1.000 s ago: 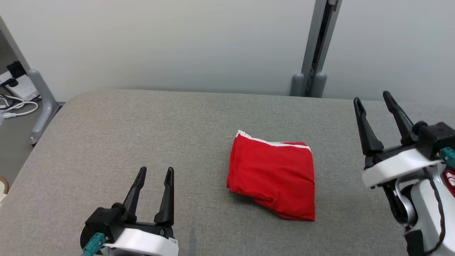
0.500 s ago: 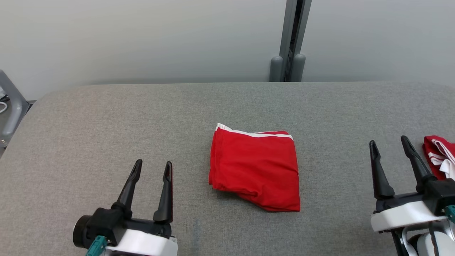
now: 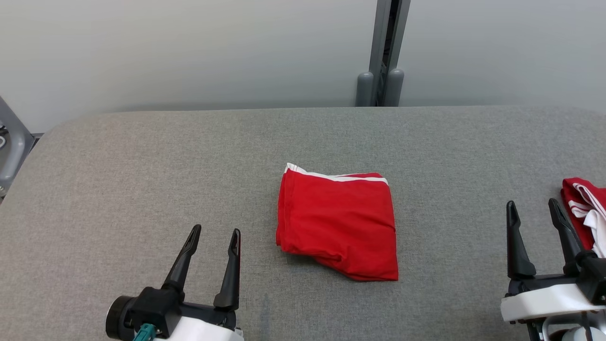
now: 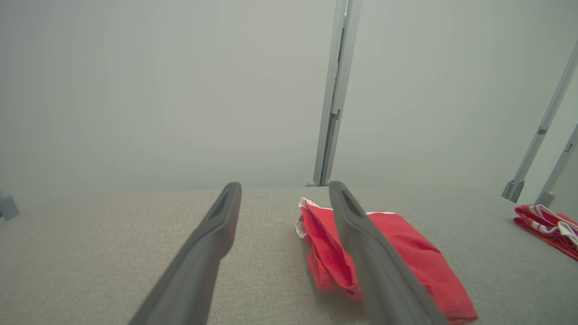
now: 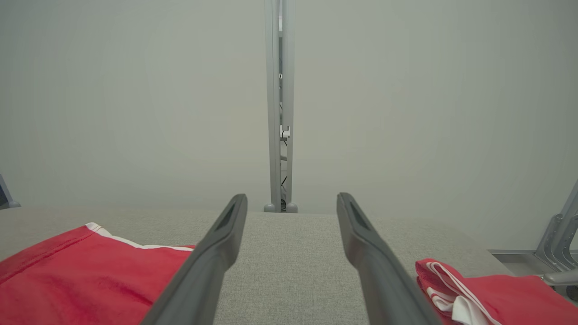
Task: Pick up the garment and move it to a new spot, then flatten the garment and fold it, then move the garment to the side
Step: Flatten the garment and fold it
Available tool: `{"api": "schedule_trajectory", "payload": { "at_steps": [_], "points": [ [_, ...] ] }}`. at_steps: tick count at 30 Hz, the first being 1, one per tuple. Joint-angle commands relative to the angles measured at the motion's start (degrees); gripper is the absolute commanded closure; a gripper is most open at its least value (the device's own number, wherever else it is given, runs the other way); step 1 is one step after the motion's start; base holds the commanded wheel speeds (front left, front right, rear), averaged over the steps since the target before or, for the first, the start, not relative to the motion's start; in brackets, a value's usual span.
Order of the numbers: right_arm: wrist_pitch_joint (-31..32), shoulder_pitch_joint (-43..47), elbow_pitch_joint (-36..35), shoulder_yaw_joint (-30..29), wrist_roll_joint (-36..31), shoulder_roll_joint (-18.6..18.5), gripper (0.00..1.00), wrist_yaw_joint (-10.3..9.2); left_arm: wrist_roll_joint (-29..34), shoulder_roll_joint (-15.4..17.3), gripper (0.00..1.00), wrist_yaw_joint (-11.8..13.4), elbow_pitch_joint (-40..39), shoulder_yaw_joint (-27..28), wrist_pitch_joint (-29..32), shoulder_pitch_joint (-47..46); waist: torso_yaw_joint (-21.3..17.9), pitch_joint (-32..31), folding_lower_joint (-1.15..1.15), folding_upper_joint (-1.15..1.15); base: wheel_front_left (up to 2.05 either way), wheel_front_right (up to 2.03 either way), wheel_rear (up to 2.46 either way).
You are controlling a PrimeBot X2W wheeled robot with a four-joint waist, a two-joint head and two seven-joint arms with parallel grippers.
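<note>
Folded red garment [image 3: 338,222] sits mid-way across the table [image 3: 142,166]. We've both jaws wide and empty at the table's near edge: left gripper [image 3: 215,232] nearer, garment ahead-right of it; right gripper [image 3: 532,204] well apart.

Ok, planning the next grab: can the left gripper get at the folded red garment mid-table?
Probably yes: the left gripper stands open, and bare table lies between it and the garment.

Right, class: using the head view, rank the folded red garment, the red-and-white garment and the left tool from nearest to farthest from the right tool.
1. Red-and-white garment, just right of the right tool.
2. Folded red garment, mid-table.
3. Left tool, at the lower left.
</note>
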Motion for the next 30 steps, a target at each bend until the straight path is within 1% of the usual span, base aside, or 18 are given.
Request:
{"api": "schedule_trajectory", "payload": {
  "at_steps": [1, 12, 27, 29, 30],
  "points": [
    [-0.31, 0.37, 0.14, -0.02, -0.32, -0.05, 0.00, 0.01, 0.05, 0.22, 0.00, -0.04, 0.18, 0.13, -0.18, -0.12, 0.01, -0.07, 0.00, 0.00, 0.00, 0.00, 0.00],
    [-0.30, 0.51, 0.68, 0.12, -0.47, 0.05, 0.00, 0.01, -0.13, 0.22, 0.00, -0.77, 0.94, -0.17, -0.18, -0.54, 0.66, -0.34, 0.00, 0.00, 0.00, 0.00, 0.00],
    [-0.31, 0.46, 1.26, 0.49, 0.93, 0.05, 0.00, 0.01, -0.61, 0.22, 0.00, -1.34, 2.59, -0.72, -0.18, -0.41, 1.44, -0.24, 0.00, 0.00, 0.00, 0.00, 0.00],
    [-0.31, 0.53, 2.80, 1.31, 4.05, 0.04, 0.00, 0.01, -0.62, 0.22, 0.00, -1.41, 2.68, -0.80, -0.18, -0.62, 1.52, -0.10, 0.00, 0.00, 0.00, 0.00, 0.00],
    [-0.29, 0.66, 4.60, 2.92, 6.38, 0.08, 0.00, 0.01, -0.68, 0.20, 0.00, -1.39, 2.68, -0.88, -0.18, -0.78, 1.59, 0.08, 0.00, 0.00, 0.00, 0.00, 0.00]
  ]
}}
